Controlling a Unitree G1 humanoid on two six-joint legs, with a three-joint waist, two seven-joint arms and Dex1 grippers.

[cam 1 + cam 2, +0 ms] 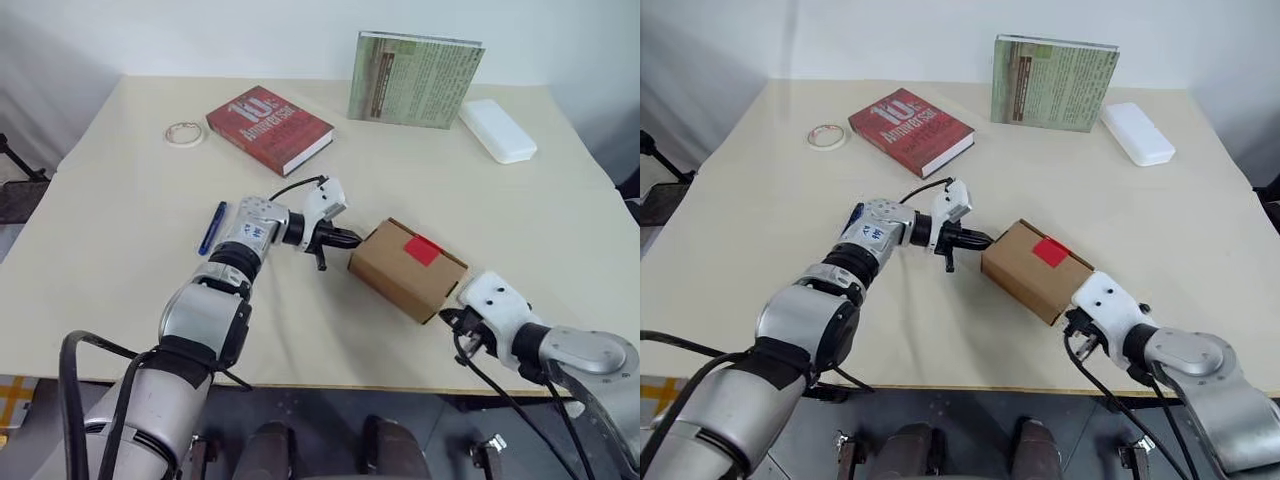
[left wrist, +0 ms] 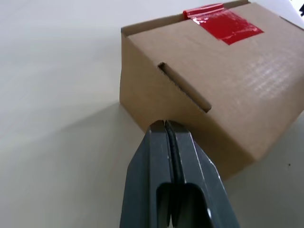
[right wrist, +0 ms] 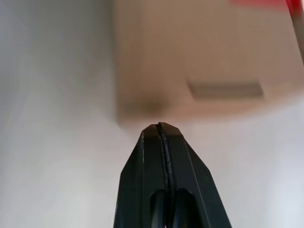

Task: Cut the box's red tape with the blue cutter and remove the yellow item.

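Observation:
The brown box [image 1: 400, 268] lies closed near the table's front edge, with the square of red tape [image 1: 422, 249] across its top seam. My left gripper [image 1: 355, 240] is shut and empty, its tips against the box's left end [image 2: 156, 102]. My right gripper [image 3: 158, 126] is shut and empty too, just short of the box's near right corner [image 1: 437, 310]. The blue cutter [image 1: 212, 228] rests on the table to the left of my left forearm, apart from both grippers. The yellow item is hidden.
A red book [image 1: 268, 128] and a white tape roll [image 1: 184, 132] lie at the back left. A green book [image 1: 414, 78] stands at the back, and a flat white case [image 1: 497, 129] lies to its right. The table's front edge [image 1: 330, 385] is close in front of the box.

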